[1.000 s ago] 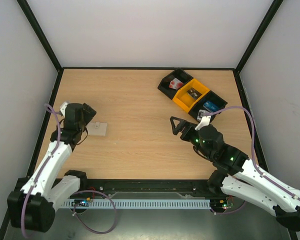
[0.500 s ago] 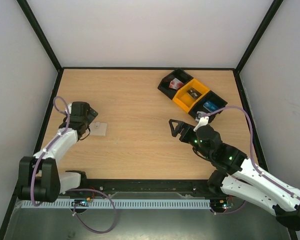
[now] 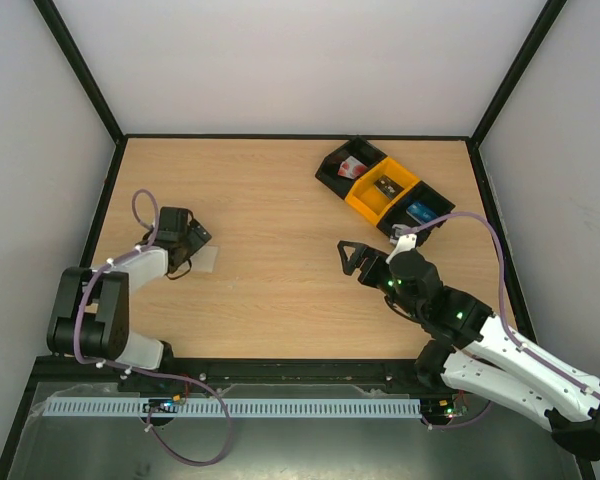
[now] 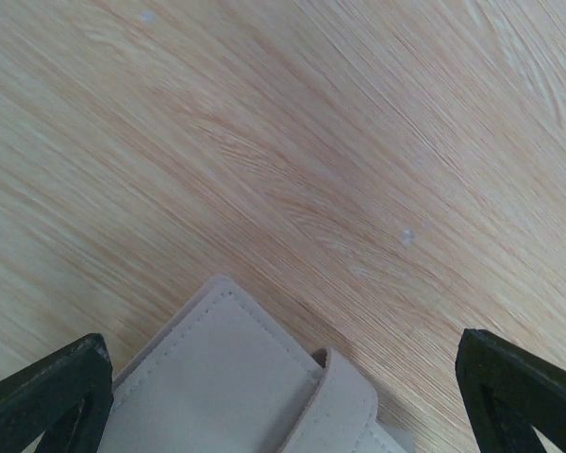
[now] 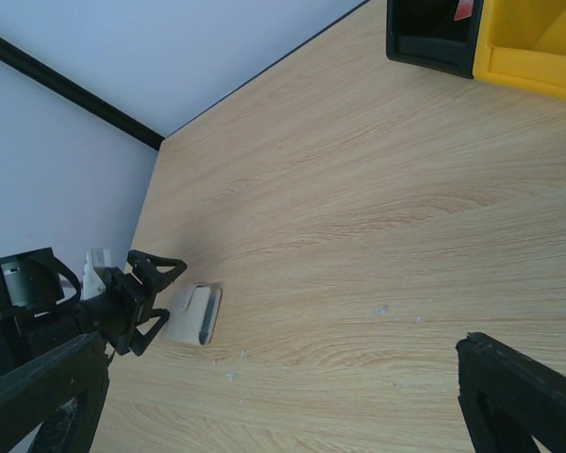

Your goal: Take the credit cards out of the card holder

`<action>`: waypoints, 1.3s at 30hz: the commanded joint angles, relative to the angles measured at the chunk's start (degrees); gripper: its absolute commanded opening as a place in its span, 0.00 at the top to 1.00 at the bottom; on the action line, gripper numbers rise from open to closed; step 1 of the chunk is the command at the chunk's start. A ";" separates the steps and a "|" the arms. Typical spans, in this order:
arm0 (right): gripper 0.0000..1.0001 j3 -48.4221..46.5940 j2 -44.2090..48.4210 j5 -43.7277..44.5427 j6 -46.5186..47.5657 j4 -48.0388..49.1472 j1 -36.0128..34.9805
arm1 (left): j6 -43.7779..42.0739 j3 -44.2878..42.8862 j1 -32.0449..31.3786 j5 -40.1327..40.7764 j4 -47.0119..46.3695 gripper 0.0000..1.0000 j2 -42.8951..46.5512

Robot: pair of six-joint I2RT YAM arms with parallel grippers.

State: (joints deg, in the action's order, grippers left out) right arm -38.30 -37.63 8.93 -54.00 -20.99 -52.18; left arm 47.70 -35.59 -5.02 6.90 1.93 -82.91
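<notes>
Two grippers spread wide above a wooden table (image 3: 280,190).
Left gripper (image 3: 196,246), jaws apart, hovers over the pale card holder (image 3: 210,261) at middle left; right gripper (image 3: 348,256), jaws apart, centre right.

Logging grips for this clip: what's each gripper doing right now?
Left gripper: open, empty, at the card holder.
Right gripper: open, empty.

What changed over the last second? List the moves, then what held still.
The left hand, open, came down low over the near edge of the holder. Nothing was gripped or let go. The holder seems unmoved. The right hand, also open, barely shifted, and the bins stayed put.
</notes>
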 commanded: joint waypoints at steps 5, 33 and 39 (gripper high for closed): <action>0.02 -0.81 0.62 1.04 0.12 -2.33 0.17 | -3.21 -0.50 -4.61 -1.80 -2.63 0.00 -2.63; 0.02 1.45 2.91 2.32 -0.27 -3.70 0.20 | -1.86 1.30 -21.97 -5.12 -3.34 0.09 5.32; 0.02 1.74 2.37 2.09 -0.19 -3.01 0.19 | -2.67 1.83 -21.58 3.19 6.48 0.13 12.67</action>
State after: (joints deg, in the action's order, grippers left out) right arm -37.26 -35.09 10.04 -54.11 -23.46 -52.18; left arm 45.63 -34.11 -26.83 4.14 0.69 -73.67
